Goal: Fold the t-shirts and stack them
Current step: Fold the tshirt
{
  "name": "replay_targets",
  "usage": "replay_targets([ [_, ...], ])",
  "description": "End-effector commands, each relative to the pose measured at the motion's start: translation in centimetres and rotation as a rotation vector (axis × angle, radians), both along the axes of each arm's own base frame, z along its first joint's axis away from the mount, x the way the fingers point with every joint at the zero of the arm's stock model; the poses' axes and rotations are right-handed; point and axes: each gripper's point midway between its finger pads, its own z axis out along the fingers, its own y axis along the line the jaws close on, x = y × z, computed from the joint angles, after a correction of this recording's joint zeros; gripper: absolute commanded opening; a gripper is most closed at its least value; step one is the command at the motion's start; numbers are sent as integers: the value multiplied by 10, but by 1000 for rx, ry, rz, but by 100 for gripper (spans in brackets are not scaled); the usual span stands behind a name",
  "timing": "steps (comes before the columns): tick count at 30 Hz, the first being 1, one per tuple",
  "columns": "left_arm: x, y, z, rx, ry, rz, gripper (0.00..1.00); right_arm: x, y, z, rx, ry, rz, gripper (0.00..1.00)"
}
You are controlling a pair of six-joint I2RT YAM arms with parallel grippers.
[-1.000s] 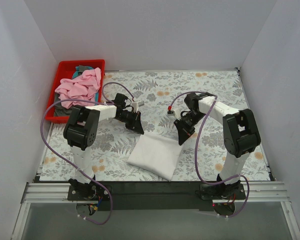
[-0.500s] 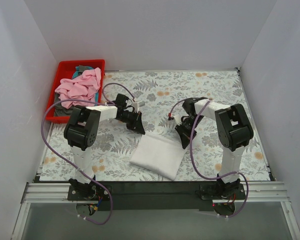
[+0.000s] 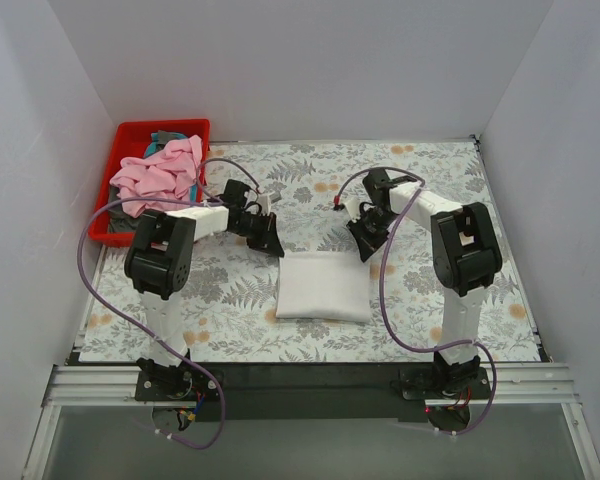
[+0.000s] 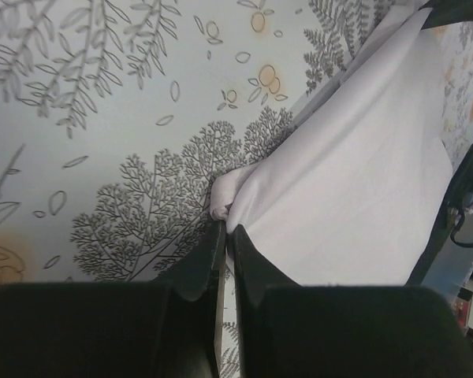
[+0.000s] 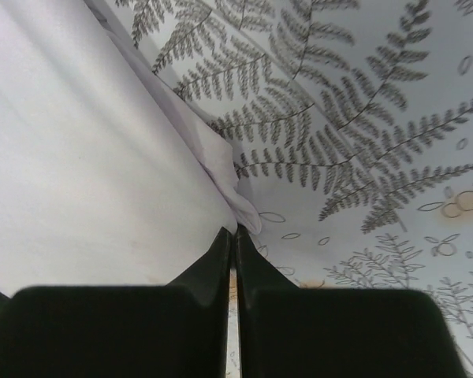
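White t-shirt [image 3: 325, 287]: folded into a rectangle, flat on the table [image 3: 430, 180], centred between the two arms. Left gripper [image 3: 272, 243] is pinched on its far-left corner and right gripper [image 3: 365, 245] on its far-right corner. Both wrist views show the fingers together with a nub of white cloth bunched at the tips.

Diff vs 1 s ago: the shirt lay skewed, like a diamond with one corner toward the near edge. Now it's squared up, long edges parallel to that edge, and it sits a bit further from the bases. Both grippers moved toward the far wall with it.

Pink t-shirt [image 3: 160, 170] is heaped in the red bin [image 3: 130, 130] at the far-left corner, with teal cloth [image 3: 168, 137] and grey cloth [image 3: 123, 224] showing at its edges; same as before.

Surface: grey fern-and-flower print with small orange blossoms. Plain white walls [image 3: 310, 60] on the left, far and right sides. An aluminium rail [image 3: 310, 385] along the near edge carries the bases. Purple cables [image 3: 85, 270] loop off each arm.
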Motion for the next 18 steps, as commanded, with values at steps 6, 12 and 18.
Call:
replay_targets([
  [6, 41, 12, 48, -31, -143, 95, 20, 57, 13, 48, 86, -217, -26, 39],
  [12, 16, 14, 130, -239, -213, 86, 39, 20, 41, 125, 371, -203, -49, 55],
  [18, -81, -20, 142, -378, 5, 23, 42, -79, 68, 142, 693, 136, -88, 37],
])
